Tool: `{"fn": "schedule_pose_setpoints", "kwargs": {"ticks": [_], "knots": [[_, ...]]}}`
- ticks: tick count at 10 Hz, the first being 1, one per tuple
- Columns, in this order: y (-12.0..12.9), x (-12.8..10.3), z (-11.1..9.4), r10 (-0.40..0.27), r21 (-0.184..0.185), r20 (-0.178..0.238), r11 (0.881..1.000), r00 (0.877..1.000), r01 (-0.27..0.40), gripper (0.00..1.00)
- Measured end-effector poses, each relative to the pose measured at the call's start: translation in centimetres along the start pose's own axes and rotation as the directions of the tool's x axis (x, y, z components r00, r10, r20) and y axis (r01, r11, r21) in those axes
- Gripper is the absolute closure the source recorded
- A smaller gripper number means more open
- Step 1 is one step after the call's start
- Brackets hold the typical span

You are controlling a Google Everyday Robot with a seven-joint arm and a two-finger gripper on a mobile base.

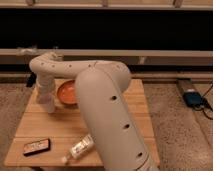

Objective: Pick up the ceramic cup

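Observation:
My white arm reaches from the lower right across the wooden table [135, 110] and bends down at its left side. The gripper [46, 102] points down onto the tabletop just left of the orange bowl [66, 92]. A small white shape at the arm's lower end, touching the table, looks like the ceramic cup [48, 107]. I cannot separate it clearly from the gripper, and most of it is hidden by the wrist.
A clear bottle with a white cap [80, 148] lies on its side at the table's front edge. A dark flat rectangular object [36, 146] lies at the front left. A blue device [192, 97] with a cable sits on the floor at the right. A dark wall runs behind.

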Motion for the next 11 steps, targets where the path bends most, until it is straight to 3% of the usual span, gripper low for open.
{"fn": "schedule_pose_setpoints", "kwargs": {"ticks": [7, 9, 11], "knots": [[-0.5, -0.3, -0.3, 0.016, -0.064, -0.018, 0.998, 1.000, -0.017, 0.35], [-0.8, -0.4, -0.1, 0.024, -0.063, -0.020, 0.998, 1.000, -0.025, 0.35], [-1.1, -0.4, 0.3, 0.029, -0.031, -0.015, 0.999, 0.999, -0.030, 0.35]]}}
